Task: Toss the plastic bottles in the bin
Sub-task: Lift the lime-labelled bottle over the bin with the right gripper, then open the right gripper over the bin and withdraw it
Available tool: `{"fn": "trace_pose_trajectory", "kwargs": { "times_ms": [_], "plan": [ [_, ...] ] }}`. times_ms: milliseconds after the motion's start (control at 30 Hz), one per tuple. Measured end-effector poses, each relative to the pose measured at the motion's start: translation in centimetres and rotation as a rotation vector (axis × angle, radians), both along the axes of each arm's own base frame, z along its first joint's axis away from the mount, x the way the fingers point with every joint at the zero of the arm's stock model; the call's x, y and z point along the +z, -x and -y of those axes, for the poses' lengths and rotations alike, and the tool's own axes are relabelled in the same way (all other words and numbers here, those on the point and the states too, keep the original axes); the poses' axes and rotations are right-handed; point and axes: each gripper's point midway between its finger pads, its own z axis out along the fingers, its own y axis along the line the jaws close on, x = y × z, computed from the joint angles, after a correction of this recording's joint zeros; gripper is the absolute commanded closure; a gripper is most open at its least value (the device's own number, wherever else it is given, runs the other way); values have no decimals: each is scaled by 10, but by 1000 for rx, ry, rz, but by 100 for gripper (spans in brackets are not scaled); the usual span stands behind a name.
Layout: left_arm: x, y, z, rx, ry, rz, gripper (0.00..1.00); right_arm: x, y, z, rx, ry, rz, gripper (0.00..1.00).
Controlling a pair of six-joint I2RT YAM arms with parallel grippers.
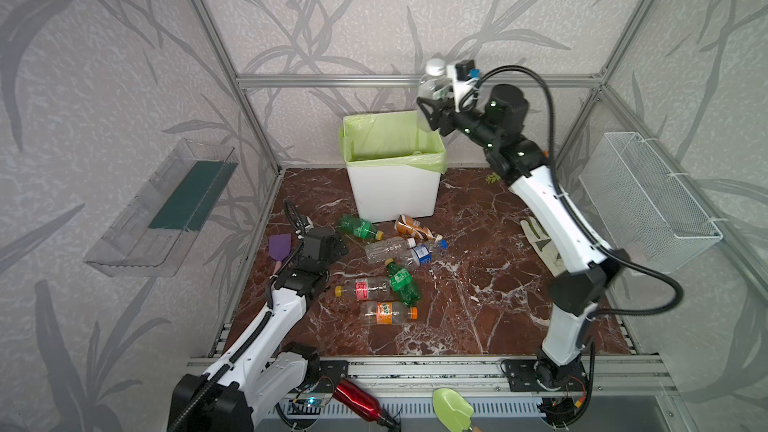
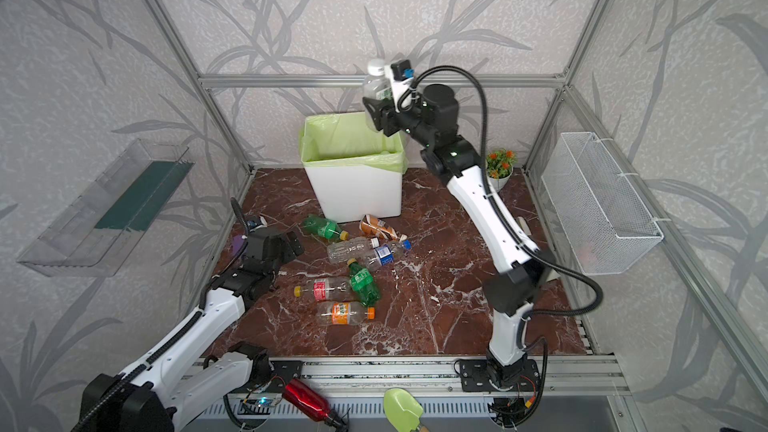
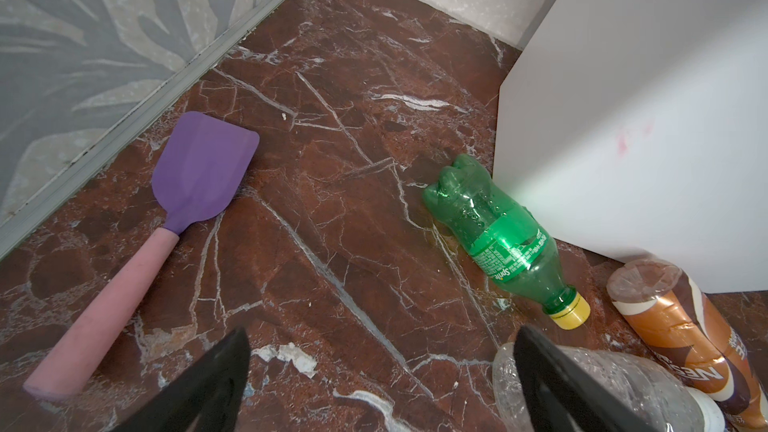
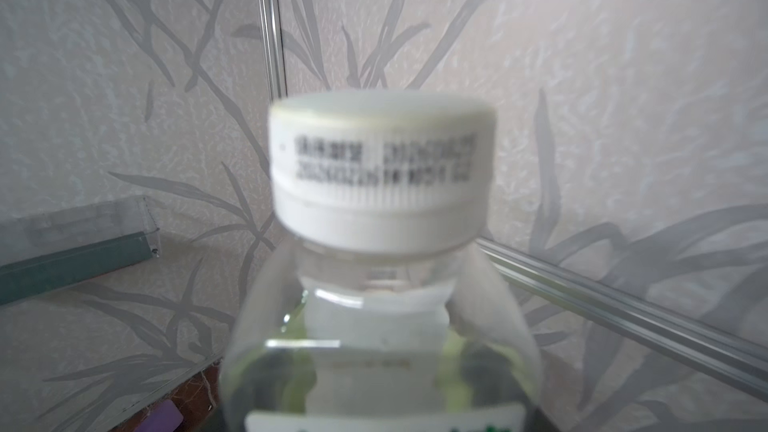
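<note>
**Operator:** Report the right gripper.

**Unit:** My right gripper point(image 1: 431, 113) is raised above the right rim of the bin point(image 1: 392, 197). A white-capped bottle point(image 1: 433, 76) of clear plastic stands upright between its jaws, cap up. I cannot tell whether the jaws clamp it or only flank it.

**Operator:** Report the left gripper.

**Unit:** My left gripper point(image 3: 382, 334) is low over the table point(image 1: 478, 284) near its left edge. Its jaws are spread wide and grip nothing. A purple spatula point(image 3: 203, 168) lies just beside it, along that edge.

**Operator:** Where are the bin and the other bottles?

**Unit:** The bin stands at the middle of the table's far edge. Seven bottles lie on their sides in front of it:
- The green bottle point(image 1: 359, 228) and the brown bottle point(image 1: 415, 228) are nearest the bin wall.
- The clear bottle point(image 1: 386, 249) and the blue-labelled bottle point(image 1: 422, 255) touch each other.
- The second green bottle point(image 1: 403, 282), the red-labelled bottle point(image 1: 363, 288) and the orange-labelled bottle point(image 1: 386, 312) lie toward the table's centre.
</note>
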Motion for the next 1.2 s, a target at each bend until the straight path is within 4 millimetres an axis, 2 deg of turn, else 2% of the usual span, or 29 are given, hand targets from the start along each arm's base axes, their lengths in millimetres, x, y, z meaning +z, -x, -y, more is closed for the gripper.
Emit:
{"fn": "trace_pose_trajectory", "kwargs": {
  "times_ms": [33,100,133,167,200,233,300,367,467,533,567,667,733,767,867,933,1000,1100,1200],
  "plan": [
    [-1,0,-1,2,0,-5,1,-28,-13,-14,4,46,-58,13],
    [-3,2,-3,7,-1,-14,1,-75,-29,-33,10,115,-150,3],
    [-3,3,-4,10,-2,-19,1,-88,-31,-37,5,140,-178,1],
    [-4,3,-5,12,-2,-21,1,-92,-32,-36,-4,153,-190,0],
    [-4,3,-6,14,-1,-22,1,-88,-30,-33,-13,158,-188,0],
    [-3,3,-6,14,1,-20,1,-77,-27,-27,-28,156,-175,1],
    [-2,4,-6,15,3,-13,1,-36,-13,-11,-55,125,-114,1],
    [0,4,-5,14,6,-9,1,12,14,11,-79,92,-51,1],
    [-1,3,-4,6,12,-9,1,69,60,48,-110,39,43,1],
    [-2,2,-2,-2,18,-14,1,86,89,69,-132,-2,118,1],
    [-3,1,0,-8,22,-20,1,82,102,81,-147,-20,148,1],
    [-6,-5,5,-26,34,-33,1,50,119,105,-177,-55,165,1],
    [-7,-10,9,-40,47,-34,1,19,113,125,-221,-73,142,1],
    [-8,-11,11,-45,51,-35,1,-3,105,133,-245,-68,112,1],
    [-10,-17,15,-48,75,-34,1,-90,87,159,-335,-14,-31,1],
    [-12,-22,18,-46,98,-28,2,-146,85,178,-388,11,-138,1],
    [-16,-26,21,-36,128,-26,2,-182,90,196,-436,2,-214,1],
    [-24,-35,28,-29,180,-41,6,-219,102,223,-502,-45,-288,1],
    [-30,-51,38,-20,245,-65,12,-240,109,244,-566,-89,-328,1]
  ]
}}
